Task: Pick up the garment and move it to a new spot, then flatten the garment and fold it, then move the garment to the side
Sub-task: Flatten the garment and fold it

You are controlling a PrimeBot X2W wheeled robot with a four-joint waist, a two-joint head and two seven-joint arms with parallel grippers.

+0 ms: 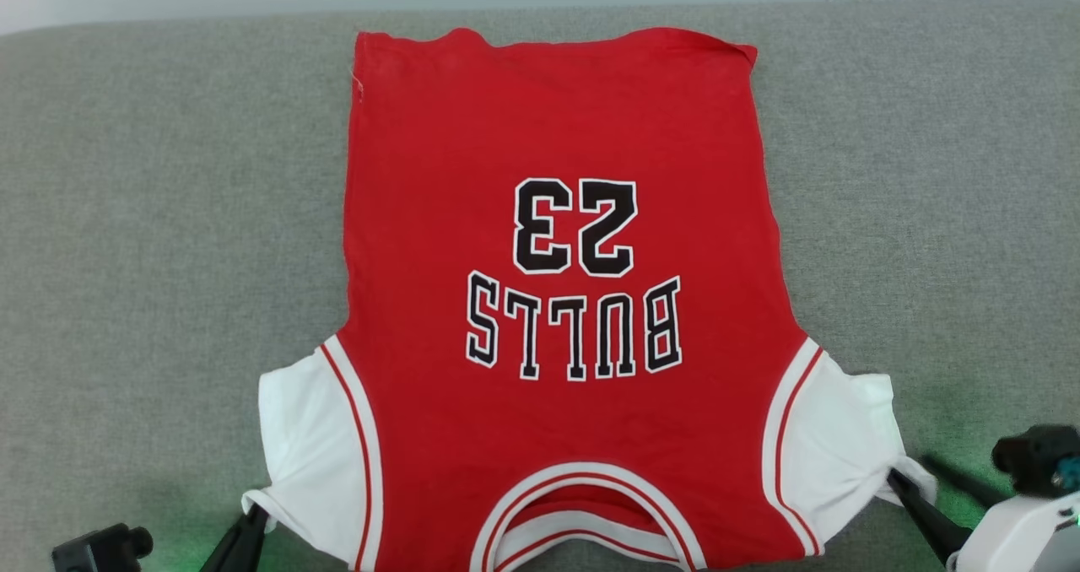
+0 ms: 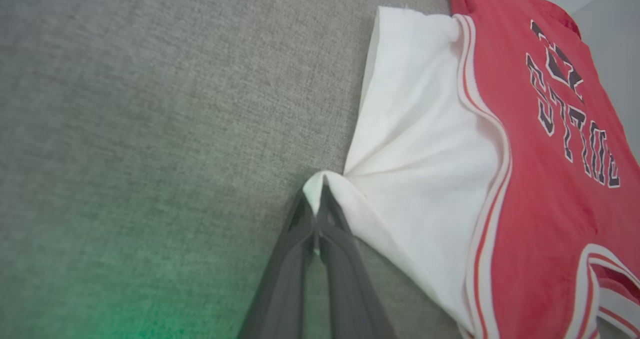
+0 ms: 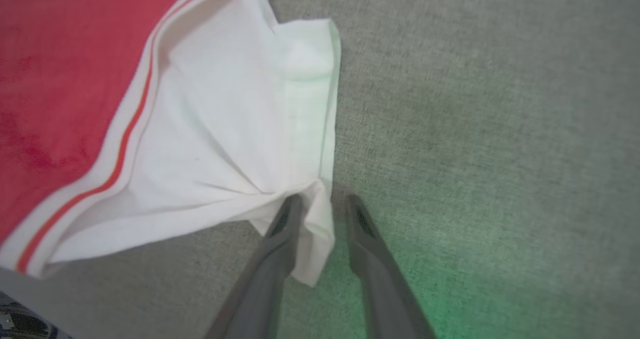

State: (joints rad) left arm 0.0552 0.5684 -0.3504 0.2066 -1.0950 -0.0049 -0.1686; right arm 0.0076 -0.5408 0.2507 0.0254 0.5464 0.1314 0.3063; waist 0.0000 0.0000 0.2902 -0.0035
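**Jersey Lies Spread on Grey Cloth, Folding Yet to Come**

The garment [image 1: 557,218], a red jersey, lies face up and nearly flat across the middle of the grey fabric surface [image 1: 152,218] in the head view. Its two white sleeves fan out toward the lower corners of the frame.

At lower left, the left gripper [image 1: 256,513] has its dark fingers pressed together on the tip of the lower-left sleeve [image 1: 308,445], and creases in the cloth run back from that pinch. At lower right, the right gripper [image 1: 909,468] has its fingers spread, with a corner of the lower-right sleeve [image 1: 831,437] lying loose between them.

Judging by the smooth body of the shirt, the pick-up and the move to a new spot look done, and the flattening is close to finished. Only the sleeve ends show puckers. The fold and the final move to the side remain.

The jersey's long axis runs from top to bottom of the frame. The collar [image 1: 582,504] sits at the bottom edge and the hem [image 1: 548,40] near the top. The black lettering [image 1: 574,327] therefore reads upside down.
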